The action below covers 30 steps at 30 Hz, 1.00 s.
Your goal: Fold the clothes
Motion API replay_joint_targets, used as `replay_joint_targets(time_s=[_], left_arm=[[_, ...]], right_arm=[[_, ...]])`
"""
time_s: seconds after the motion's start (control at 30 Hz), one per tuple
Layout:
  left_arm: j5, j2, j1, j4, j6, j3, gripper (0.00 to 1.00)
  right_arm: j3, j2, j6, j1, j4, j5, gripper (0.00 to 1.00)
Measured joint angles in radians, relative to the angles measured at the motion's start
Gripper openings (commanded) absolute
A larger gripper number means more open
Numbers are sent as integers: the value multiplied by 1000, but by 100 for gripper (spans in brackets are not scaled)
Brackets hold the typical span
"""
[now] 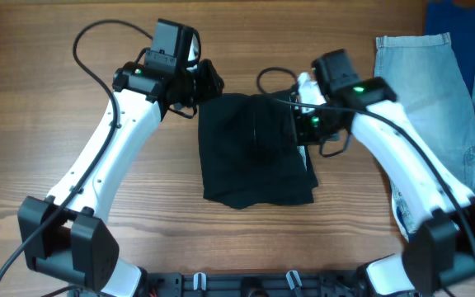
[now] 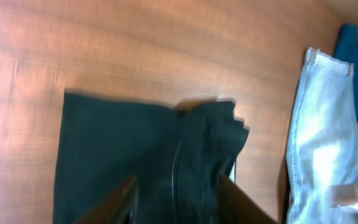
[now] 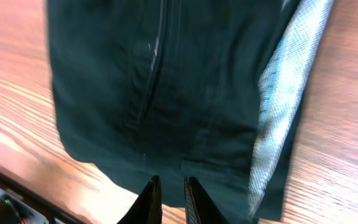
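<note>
The black garment (image 1: 254, 157) lies folded in a rough square at the table's middle. It also shows in the left wrist view (image 2: 104, 149) and the right wrist view (image 3: 166, 74), where a thin white strip (image 3: 284, 106) runs along its inner edge. My left gripper (image 1: 207, 85) is at the garment's far left corner. Its jaws (image 2: 179, 202) are partly open with bunched black fabric between them. My right gripper (image 1: 299, 124) is at the garment's right edge. Its fingers (image 3: 171, 196) are almost together over the cloth's edge, and I see nothing in the narrow gap.
A pale blue denim garment (image 1: 423, 82) lies at the right of the table, also seen in the left wrist view (image 2: 316, 137). A bright blue cloth (image 1: 456, 21) lies at the far right corner. Bare wood surrounds the black garment.
</note>
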Motion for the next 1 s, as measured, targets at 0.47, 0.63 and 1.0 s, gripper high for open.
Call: replay_joint_targets(time_s=[0.47,0.63,1.0], left_arm=[[-43,366,4,233,117,8,74],[-51,427,5,65,156,28,63],[35,429,14,-494,191,27,58]], right_arm=[[-67,264,121,73,0,13,13],[-156,262,179,73,37,27,14],[-51,254,245,-82,111,281,14]])
